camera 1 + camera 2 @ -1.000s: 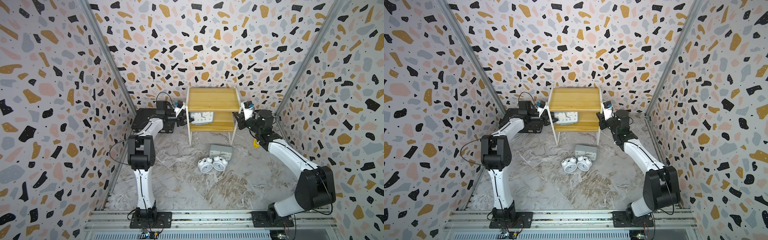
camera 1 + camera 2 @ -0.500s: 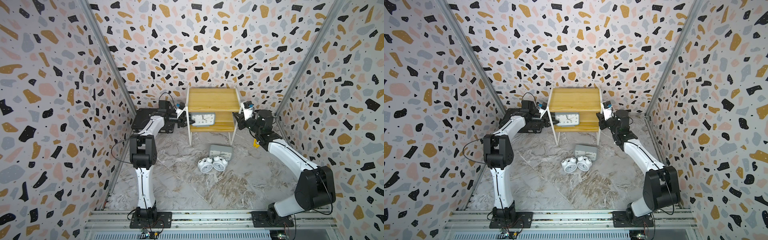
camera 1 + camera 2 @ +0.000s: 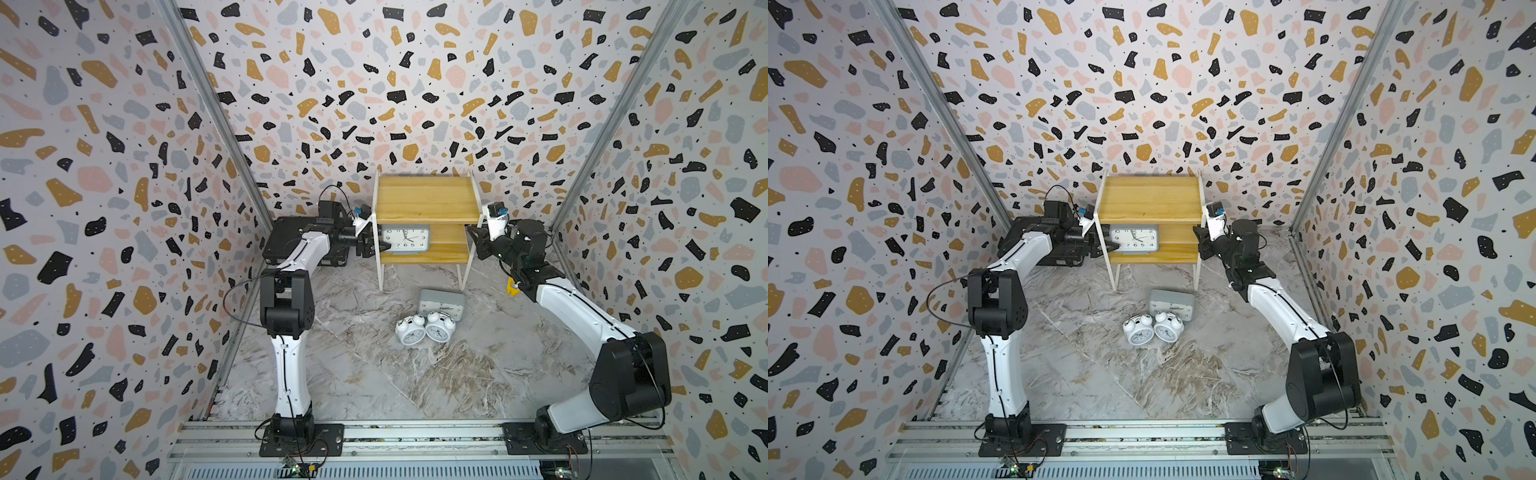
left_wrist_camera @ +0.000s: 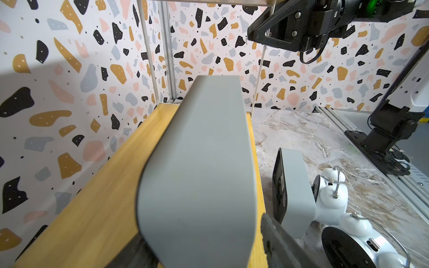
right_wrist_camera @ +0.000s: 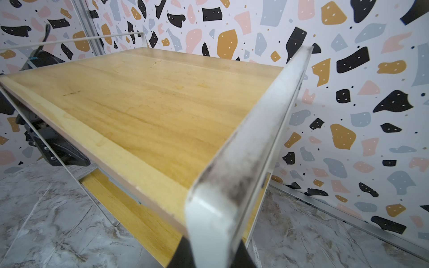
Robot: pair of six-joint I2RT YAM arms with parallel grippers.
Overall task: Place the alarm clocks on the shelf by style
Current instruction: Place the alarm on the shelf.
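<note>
Shelf [image 3: 428, 199], centre frame: grey rectangular clock [image 3: 405, 239] on lower board, left tool [image 3: 376, 245] spread around its end; right tool [image 3: 473, 239] pinches shelf frame. Below: second grey clock [image 3: 441, 301], twin-bell clocks [image 3: 410, 332].

Left wrist view: grey clock [image 4: 199, 167] on the shelf [image 4: 92, 204] is turning its face away, and its near end is running off the picture edge. One finger [image 4: 278, 243] of the left tool [image 3: 374, 245] is showing, cropped. Its mate is mostly hiding behind the clock.

Right wrist view: the rail [image 5: 243, 150] is blurring out. The fingers [image 5: 183, 257] of the right tool [image 5: 214, 255] pinching it are being cut off.

Top views: black case [image 3: 282, 245] is sitting half behind the left arm [image 3: 307, 249].
</note>
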